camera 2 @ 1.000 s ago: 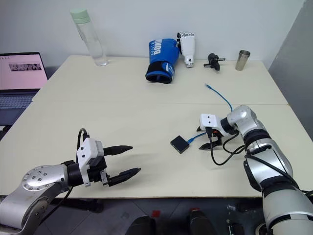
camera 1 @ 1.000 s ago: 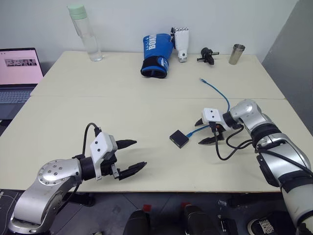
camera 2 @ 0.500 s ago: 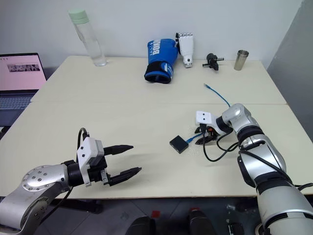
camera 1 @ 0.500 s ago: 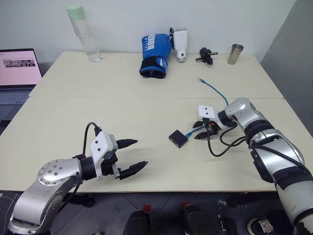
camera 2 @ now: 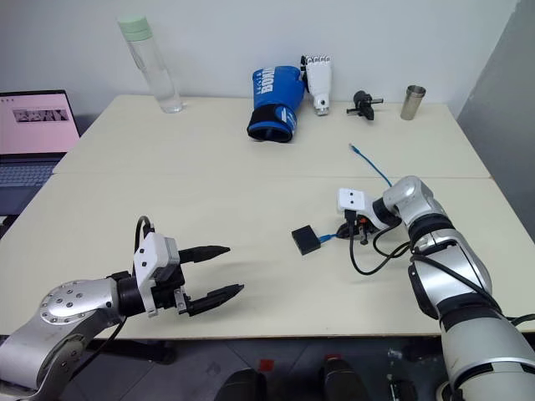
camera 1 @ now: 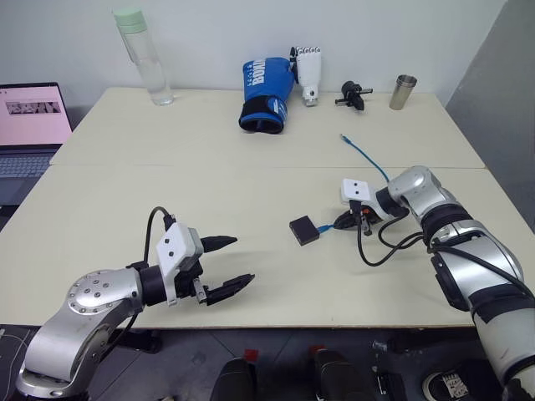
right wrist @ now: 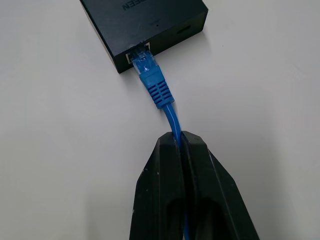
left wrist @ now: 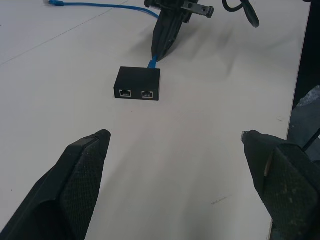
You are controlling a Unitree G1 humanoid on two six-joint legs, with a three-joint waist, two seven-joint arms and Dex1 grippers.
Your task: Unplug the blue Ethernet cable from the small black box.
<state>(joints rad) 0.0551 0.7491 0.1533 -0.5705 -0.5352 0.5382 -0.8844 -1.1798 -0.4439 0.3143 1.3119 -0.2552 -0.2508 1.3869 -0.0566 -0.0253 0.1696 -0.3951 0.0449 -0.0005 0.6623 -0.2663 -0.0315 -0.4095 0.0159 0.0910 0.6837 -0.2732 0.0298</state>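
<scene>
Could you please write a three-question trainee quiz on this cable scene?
1. True or false: the blue cable is still plugged into the black box.
2. What is the right gripper shut on? A) the box B) the cable C) nothing
3. Fill in: the left gripper is ____, holding nothing.

Key: 1 true; 2 B; 3 open.
</scene>
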